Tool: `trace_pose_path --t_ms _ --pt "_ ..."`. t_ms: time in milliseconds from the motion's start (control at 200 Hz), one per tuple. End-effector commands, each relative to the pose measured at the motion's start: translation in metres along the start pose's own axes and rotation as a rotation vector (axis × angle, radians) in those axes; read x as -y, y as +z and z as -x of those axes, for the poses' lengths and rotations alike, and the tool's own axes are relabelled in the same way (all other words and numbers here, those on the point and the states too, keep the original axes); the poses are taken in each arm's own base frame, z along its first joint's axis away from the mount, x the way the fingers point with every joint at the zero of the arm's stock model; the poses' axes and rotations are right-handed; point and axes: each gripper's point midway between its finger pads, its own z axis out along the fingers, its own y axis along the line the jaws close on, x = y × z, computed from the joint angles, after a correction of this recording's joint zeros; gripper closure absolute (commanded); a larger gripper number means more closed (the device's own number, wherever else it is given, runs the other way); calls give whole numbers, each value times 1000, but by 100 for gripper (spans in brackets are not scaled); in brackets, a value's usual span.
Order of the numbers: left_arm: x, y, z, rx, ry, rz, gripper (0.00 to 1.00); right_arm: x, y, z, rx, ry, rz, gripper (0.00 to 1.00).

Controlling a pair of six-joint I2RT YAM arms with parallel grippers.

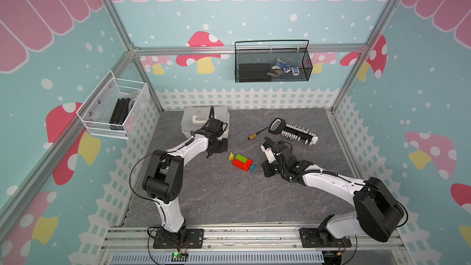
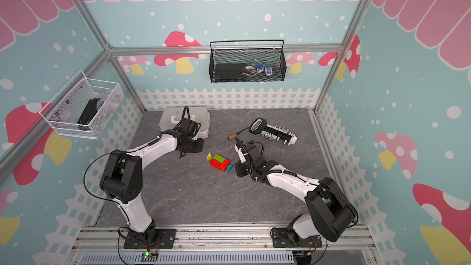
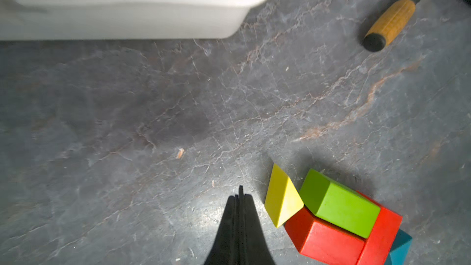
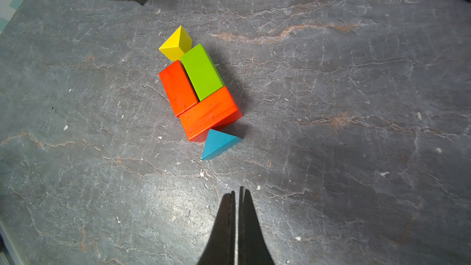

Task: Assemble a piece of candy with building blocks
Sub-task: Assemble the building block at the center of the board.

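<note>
Candy (image 1: pixel 242 162) made of glossy solid-coloured building blocks lies flat at about the middle of the grey marbled tabletop (image 1: pixel 216 200), and both top views show it between the two arms. Its body is a green rectangular bar (image 4: pixel 202 72) and a red rectangular bar (image 4: pixel 178 87) lying side by side along their long faces. A second red bar (image 4: pixel 210 113) is laid crosswise against their ends.

In a top view, a small yellow triangular block (image 1: pixel 231 156) sits at the body's 10 o'clock end. The left wrist view shows it touching the corner where the green and red bars meet, turned a little off the body's line. A small blue triangular block (image 1: pixel 252 168) sits at the 4 o'clock end, up against the crosswise red bar.

The left gripper (image 3: pixel 240 196) has its jaws pressed together. Its tips are just beside the yellow triangle and apart from it, at about 9 o'clock from the candy. The right gripper (image 4: pixel 237 192) has its jaws closed too. It is near the blue triangle without touching it, at about 3 o'clock from the candy.

A white lidded plastic box with a handle (image 1: pixel 188 123) stands at the table's 11 o'clock. A black-and-white bit rack (image 1: pixel 298 132) lies at 1 o'clock. A screwdriver with an orange ribbed handle (image 1: pixel 252 136) lies between the rack and the candy.
</note>
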Motion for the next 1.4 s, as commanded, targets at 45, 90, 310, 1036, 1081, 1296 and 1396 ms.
trace_pose_path --t_ms 45,90,310,1036,1081,1296,1396 --pt "8 9 -9 -22 0 -20 100 4 -1 -1 9 12 -12 100" --pt "9 12 -12 -31 1 -21 100 4 -1 -1 8 13 -10 100" --pt "15 28 -23 -65 3 -29 100 4 2 -4 -4 13 -9 100" --pt "27 41 -23 -76 8 -44 100 8 2 -12 -22 12 -20 100" --pt "27 42 -23 -76 8 -43 100 8 2 -12 -22 12 -20 100" --pt "26 41 -16 -59 13 -31 100 8 3 -12 -25 13 -19 100" --pt "26 41 -12 -51 13 -30 100 8 4 -13 -28 14 -18 100"
